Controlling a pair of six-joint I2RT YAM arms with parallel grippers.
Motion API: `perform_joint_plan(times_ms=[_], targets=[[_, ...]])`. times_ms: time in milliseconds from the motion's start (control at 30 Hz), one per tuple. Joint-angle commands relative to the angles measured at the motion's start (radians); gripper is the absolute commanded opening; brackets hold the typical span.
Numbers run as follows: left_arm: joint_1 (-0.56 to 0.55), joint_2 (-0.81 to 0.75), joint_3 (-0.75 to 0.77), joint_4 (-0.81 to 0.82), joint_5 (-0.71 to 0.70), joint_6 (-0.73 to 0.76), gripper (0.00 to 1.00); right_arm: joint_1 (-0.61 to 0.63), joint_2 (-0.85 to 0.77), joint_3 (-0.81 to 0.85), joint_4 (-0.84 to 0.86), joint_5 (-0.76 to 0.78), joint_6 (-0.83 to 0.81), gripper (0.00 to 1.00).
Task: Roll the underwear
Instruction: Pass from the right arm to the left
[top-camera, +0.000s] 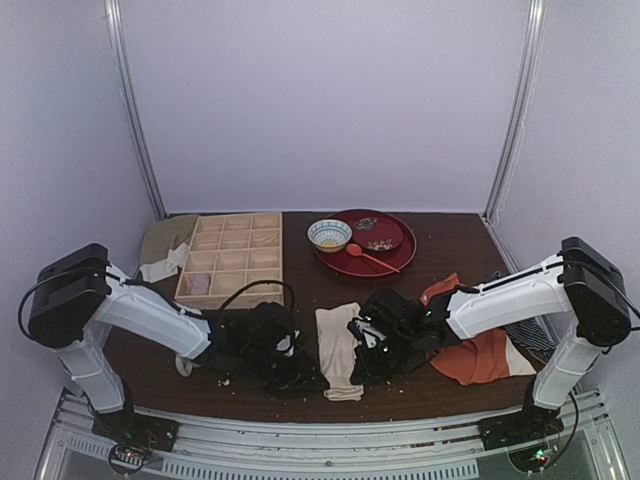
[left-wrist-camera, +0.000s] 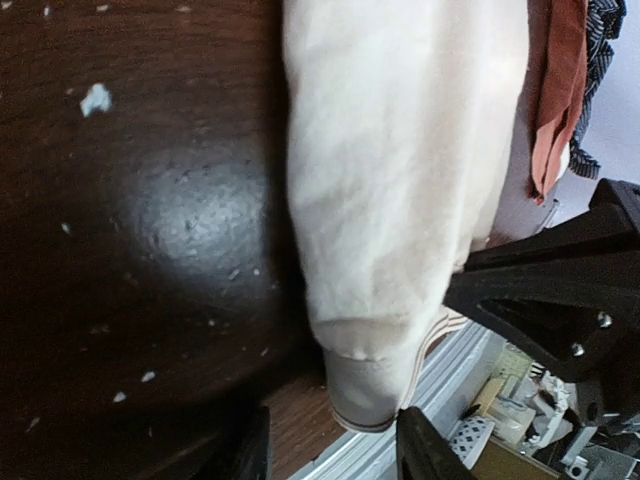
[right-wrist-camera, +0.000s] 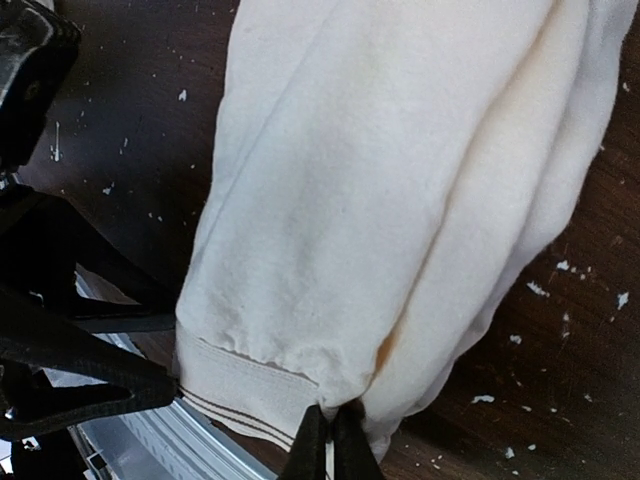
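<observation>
at lower centre of the top view the underwear (top-camera: 340, 345) lies on the table (top-camera: 450, 250), folded into a long narrow strip with its waistband (right-wrist-camera: 240, 390) at the near edge and a gripper on each side. the folding looks done and the rolling itself has not begun. the left gripper (left-wrist-camera: 330, 450) has its jaws wide apart, lined up on the waistband end and holding nothing. the right gripper (right-wrist-camera: 330, 445) has its jaws pressed together at the waistband corner; whether cloth is nipped between them i cannot tell. next, i judge, that end must be caught across its width and turned over tightly toward the far end. no brand, label or writing shows, only thin dark stripes along the waistband.
</observation>
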Motion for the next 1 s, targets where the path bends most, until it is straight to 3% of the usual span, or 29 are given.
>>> perform_joint_plan(times_ms=[0,167,367,533,733,867,967], targets=[[0.008,0.041,-0.063,0.279,0.035,-0.199,0.59,0.002,-0.011,-0.03,-0.015,0.015,-0.009,0.0],[0.008,0.096,-0.044,0.34,0.039,-0.243,0.58,0.001,-0.014,-0.035,-0.013,0.016,-0.009,0.0],[0.008,0.097,-0.047,0.325,0.029,-0.255,0.5,0.002,-0.024,-0.042,-0.015,0.024,-0.008,0.0],[0.008,0.084,-0.048,0.265,0.026,-0.264,0.29,0.003,-0.023,-0.047,-0.004,0.023,-0.002,0.0],[0.012,0.085,-0.046,0.256,0.034,-0.322,0.1,0.002,-0.03,-0.045,-0.006,0.02,-0.007,0.0],[0.027,0.085,-0.048,0.264,0.065,-0.372,0.01,0.003,-0.049,-0.048,-0.005,0.022,-0.02,0.01],[0.043,0.083,-0.039,0.246,0.094,-0.393,0.0,0.003,-0.074,-0.051,0.002,0.029,-0.033,0.06]])
